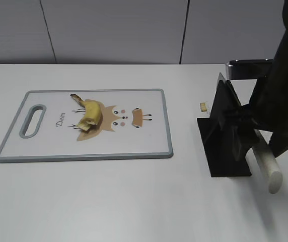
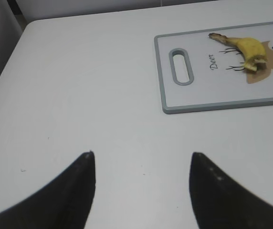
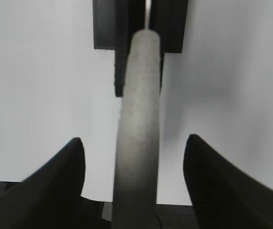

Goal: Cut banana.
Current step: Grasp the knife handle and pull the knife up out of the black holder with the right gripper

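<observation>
The banana [image 1: 89, 115] is a short yellow stub with a dark stem tip, lying on the deer print of the white cutting board [image 1: 48, 141]. It also shows in the left wrist view [image 2: 250, 47], on the board [image 2: 198, 90]. A knife with a pale grey handle [image 1: 267, 169] rests in a black holder [image 1: 227, 131]. My right gripper [image 3: 135, 140] is open, one finger on each side of the handle [image 3: 139, 95], not touching it. My left gripper [image 2: 141, 155] is open and empty over bare table, left of and nearer than the board.
A tiny pale crumb [image 1: 203, 106] lies on the table between the board and the holder. A shiny metal piece [image 1: 249, 68] shows behind the holder. My right arm [image 1: 282, 101] hangs over the table's right side. A grey wall closes the back.
</observation>
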You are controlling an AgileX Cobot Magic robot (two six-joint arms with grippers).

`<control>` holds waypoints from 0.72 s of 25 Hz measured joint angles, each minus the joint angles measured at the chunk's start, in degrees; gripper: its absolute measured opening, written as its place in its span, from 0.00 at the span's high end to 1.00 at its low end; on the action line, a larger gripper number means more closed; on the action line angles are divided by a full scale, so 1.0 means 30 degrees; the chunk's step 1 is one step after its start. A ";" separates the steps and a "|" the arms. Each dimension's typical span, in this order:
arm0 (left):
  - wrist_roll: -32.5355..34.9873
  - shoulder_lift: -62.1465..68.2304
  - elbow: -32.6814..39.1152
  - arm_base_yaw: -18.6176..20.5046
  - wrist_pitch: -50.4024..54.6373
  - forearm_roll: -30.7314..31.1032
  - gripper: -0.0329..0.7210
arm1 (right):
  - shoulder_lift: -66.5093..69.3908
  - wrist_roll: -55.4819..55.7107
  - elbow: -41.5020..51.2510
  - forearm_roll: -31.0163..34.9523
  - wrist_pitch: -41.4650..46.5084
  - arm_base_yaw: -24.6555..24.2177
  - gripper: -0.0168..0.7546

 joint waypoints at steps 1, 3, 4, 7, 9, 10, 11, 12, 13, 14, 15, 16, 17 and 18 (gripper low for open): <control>0.0000 0.0000 0.0000 0.0000 0.0000 0.0000 0.17 | 0.0121 0.0017 0.0000 0.0003 0.0000 0.0000 0.33; 0.0000 0.0000 0.0000 0.0000 0.0000 0.0000 0.17 | 0.0306 0.0017 0.0000 0.0003 -0.0013 0.0000 0.34; 0.0000 0.0000 0.0000 0.0000 0.0000 0.0000 0.17 | 0.0381 0.0017 0.0000 0.0003 -0.0013 0.0000 0.35; 0.0000 0.0000 0.0000 0.0000 0.0000 0.0000 0.17 | 0.0404 -0.0027 0.0000 -0.0003 -0.0013 0.0000 0.42; 0.0000 0.0000 0.0000 0.0000 0.0000 0.0000 0.17 | 0.0404 -0.0064 0.0000 -0.0003 -0.0013 0.0000 0.50; 0.0000 0.0000 0.0000 0.0000 0.0000 0.0000 0.17 | 0.0404 -0.0064 0.0000 -0.0019 -0.0013 0.0000 0.53; 0.0000 0.0000 0.0000 0.0000 0.0000 0.0000 0.17 | 0.0404 -0.0064 0.0000 -0.0019 -0.0013 0.0000 0.56; 0.0000 0.0000 0.0000 0.0000 0.0000 0.0000 0.17 | 0.0404 -0.0095 0.0000 -0.0019 -0.0013 0.0000 0.58; 0.0000 0.0000 0.0000 0.0000 0.0000 0.0000 0.17 | 0.0425 -0.0110 0.0000 -0.0019 -0.0013 0.0000 0.59; 0.0000 0.0000 0.0000 0.0000 0.0000 0.0000 0.17 | 0.0442 -0.0135 0.0000 -0.0024 -0.0013 0.0000 0.60; 0.0000 0.0000 0.0000 0.0000 0.0000 0.0000 0.17 | 0.0465 -0.0133 0.0000 -0.0042 -0.0013 0.0000 0.61; 0.0000 0.0000 0.0000 0.0000 0.0000 0.0000 0.17 | 0.0483 -0.0133 0.0000 -0.0042 -0.0013 0.0000 0.62; 0.0000 0.0000 0.0000 0.0000 0.0000 0.0000 0.17 | 0.0503 -0.0153 0.0000 -0.0042 -0.0030 0.0000 0.63; 0.0000 0.0000 0.0000 0.0000 0.0000 0.0000 0.17 | 0.0503 -0.0153 0.0000 -0.0042 -0.0022 0.0000 0.65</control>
